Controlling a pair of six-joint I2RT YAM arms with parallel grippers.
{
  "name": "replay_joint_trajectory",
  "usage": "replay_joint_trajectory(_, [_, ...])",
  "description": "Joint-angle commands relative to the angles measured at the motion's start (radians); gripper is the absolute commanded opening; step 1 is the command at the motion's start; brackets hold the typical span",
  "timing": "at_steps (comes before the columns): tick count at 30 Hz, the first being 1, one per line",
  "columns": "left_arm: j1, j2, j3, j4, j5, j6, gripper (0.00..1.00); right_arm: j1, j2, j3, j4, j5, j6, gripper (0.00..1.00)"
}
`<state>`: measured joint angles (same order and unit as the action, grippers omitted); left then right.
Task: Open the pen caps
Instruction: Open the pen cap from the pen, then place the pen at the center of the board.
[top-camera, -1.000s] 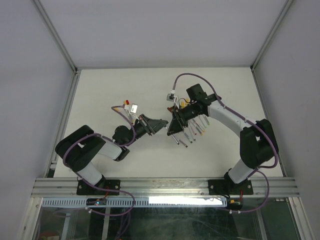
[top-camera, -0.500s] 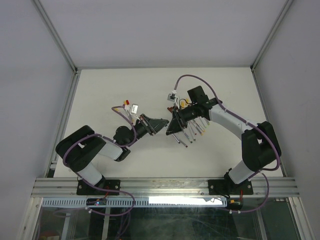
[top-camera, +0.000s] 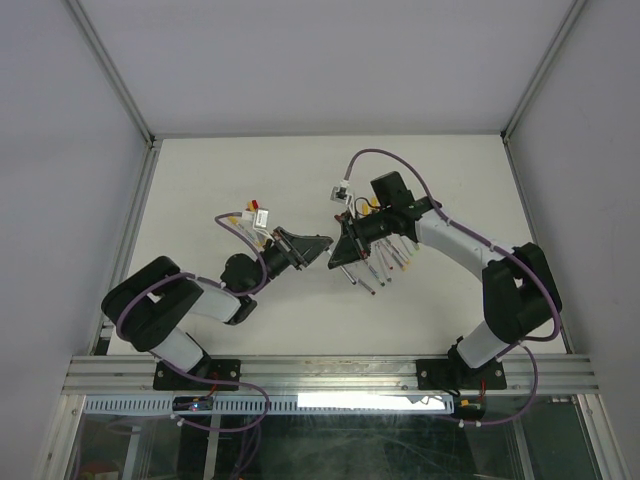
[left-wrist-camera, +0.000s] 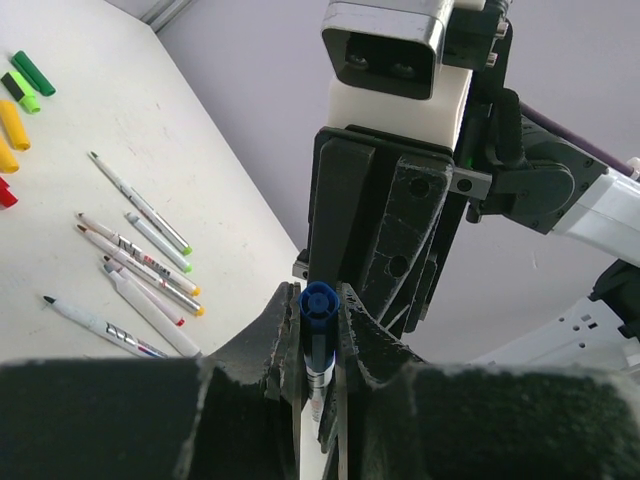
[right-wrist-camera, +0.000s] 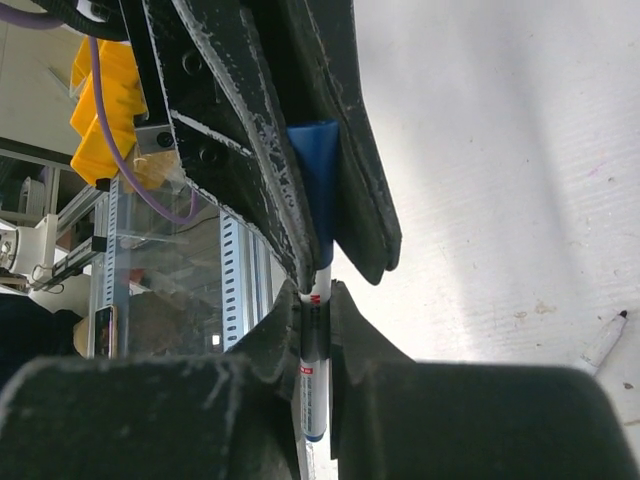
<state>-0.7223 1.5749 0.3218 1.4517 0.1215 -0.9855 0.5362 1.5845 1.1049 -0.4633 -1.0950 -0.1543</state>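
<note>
One pen is held between both grippers above the table. My left gripper (left-wrist-camera: 318, 312) is shut on its blue pen cap (left-wrist-camera: 319, 298), seen end-on in the left wrist view. My right gripper (right-wrist-camera: 316, 296) is shut on the white pen barrel (right-wrist-camera: 314, 385), with the blue cap (right-wrist-camera: 317, 175) sticking out past it between the left gripper's fingers. In the top view the two grippers meet tip to tip, left gripper (top-camera: 322, 243) against right gripper (top-camera: 340, 250). Loose green (left-wrist-camera: 33, 72), yellow (left-wrist-camera: 12, 122) and red (left-wrist-camera: 5, 193) caps lie on the table.
Several uncapped pens (left-wrist-camera: 140, 270) lie side by side on the white table (left-wrist-camera: 200, 180); in the top view this row of pens (top-camera: 385, 265) sits under the right arm (top-camera: 450, 235). Grey walls and a metal frame rail (top-camera: 330, 372) bound the table.
The right gripper's jaws have shut on the pen barrel. The left arm has shifted slightly back and left, still holding the blue cap.
</note>
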Motion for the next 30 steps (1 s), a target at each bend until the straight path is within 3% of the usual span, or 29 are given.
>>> replay_joint_trajectory(1, [0.047, -0.069, -0.016, 0.289, -0.06, 0.032, 0.0, 0.008, -0.018, 0.038, -0.013, -0.032, 0.019, 0.0])
replay_joint_trajectory(16, [0.309, -0.209, 0.041, 0.16, -0.088, 0.014, 0.0, 0.059, 0.053, 0.066, -0.09, -0.006, -0.036, 0.0])
replay_joint_trajectory(20, [0.329, -0.27, 0.032, 0.034, -0.062, 0.029, 0.0, 0.073, 0.053, 0.043, -0.066, 0.227, -0.005, 0.0])
replay_joint_trajectory(30, [0.328, -0.524, -0.049, -0.532, -0.107, 0.037, 0.0, 0.213, 0.162, 0.096, -0.124, 0.647, 0.009, 0.0])
